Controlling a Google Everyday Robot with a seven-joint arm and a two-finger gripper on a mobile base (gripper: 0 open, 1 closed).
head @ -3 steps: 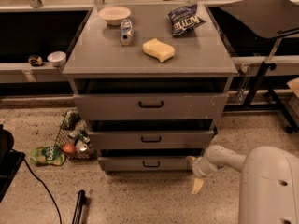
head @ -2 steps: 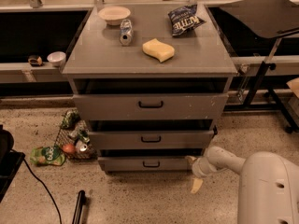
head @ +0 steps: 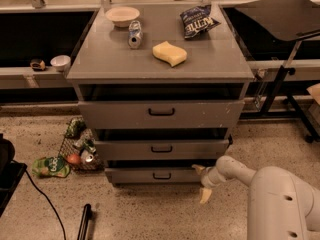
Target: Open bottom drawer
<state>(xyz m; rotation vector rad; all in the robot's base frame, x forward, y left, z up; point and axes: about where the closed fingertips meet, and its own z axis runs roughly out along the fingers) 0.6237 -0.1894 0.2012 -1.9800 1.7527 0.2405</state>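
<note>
The bottom drawer (head: 150, 175) is the lowest, narrowest grey front of three in the cabinet, with a small black loop handle (head: 161, 175). It sticks out only slightly. My gripper (head: 202, 182) is low by the floor at the drawer's right end, to the right of the handle. Its two cream fingers are spread apart, one (head: 199, 169) against the drawer's right edge and one (head: 205, 195) lower, over the floor. It holds nothing.
Mid-sized drawer (head: 161, 149) and tallest drawer (head: 161, 113) sit above. On the cabinet top (head: 100, 59) are a bowl (head: 122, 16), can (head: 134, 34), chip bag (head: 197, 20) and yellow sponge (head: 170, 53). Litter lies on the floor at left (head: 75, 149). A black stand (head: 285, 79) is at right.
My gripper has edged slightly left toward the bottom drawer's right end. The drawers have not visibly moved.
</note>
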